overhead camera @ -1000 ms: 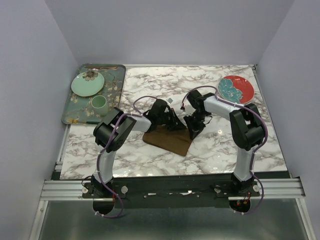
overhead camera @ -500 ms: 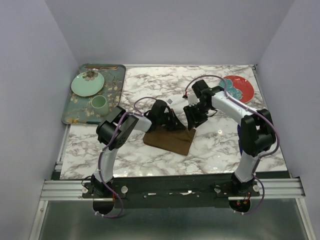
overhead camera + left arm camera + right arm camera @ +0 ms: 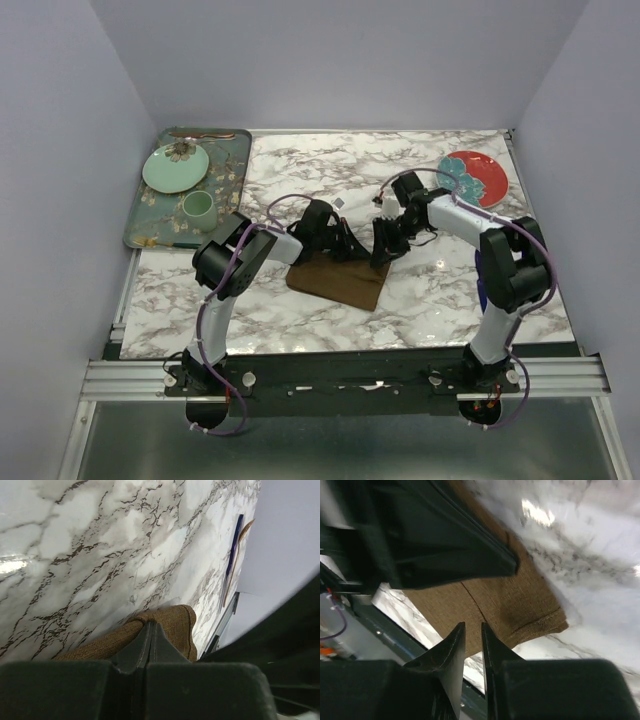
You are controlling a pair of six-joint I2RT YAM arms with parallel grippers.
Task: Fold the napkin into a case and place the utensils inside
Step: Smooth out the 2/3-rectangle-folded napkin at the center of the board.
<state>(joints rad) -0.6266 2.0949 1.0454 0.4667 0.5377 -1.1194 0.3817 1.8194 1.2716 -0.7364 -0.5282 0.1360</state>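
The brown napkin (image 3: 338, 281) lies folded into a flat rectangle on the marble table (image 3: 300, 170). My left gripper (image 3: 347, 248) is shut on its far edge; in the left wrist view its fingertips (image 3: 150, 628) pinch the cloth fold (image 3: 172, 622). My right gripper (image 3: 385, 252) hovers over the napkin's far right corner, jaws a narrow gap apart and empty (image 3: 473, 628), with the cloth (image 3: 510, 602) below. The utensils, a blue-handled stick (image 3: 233, 547) and a thin copper one (image 3: 244, 531), lie side by side near a table edge, seen clearly only in the left wrist view.
A dark green floral tray (image 3: 232, 170) at the far left holds a mint plate (image 3: 175, 167) and a mint cup (image 3: 197, 208). A red plate (image 3: 473, 178) sits at the far right. The left gripper's body (image 3: 445, 540) is close beside the right fingers.
My right gripper lifted away from the napkin's far right corner, then came back down over it. The left gripper stayed shut on the cloth's far edge.
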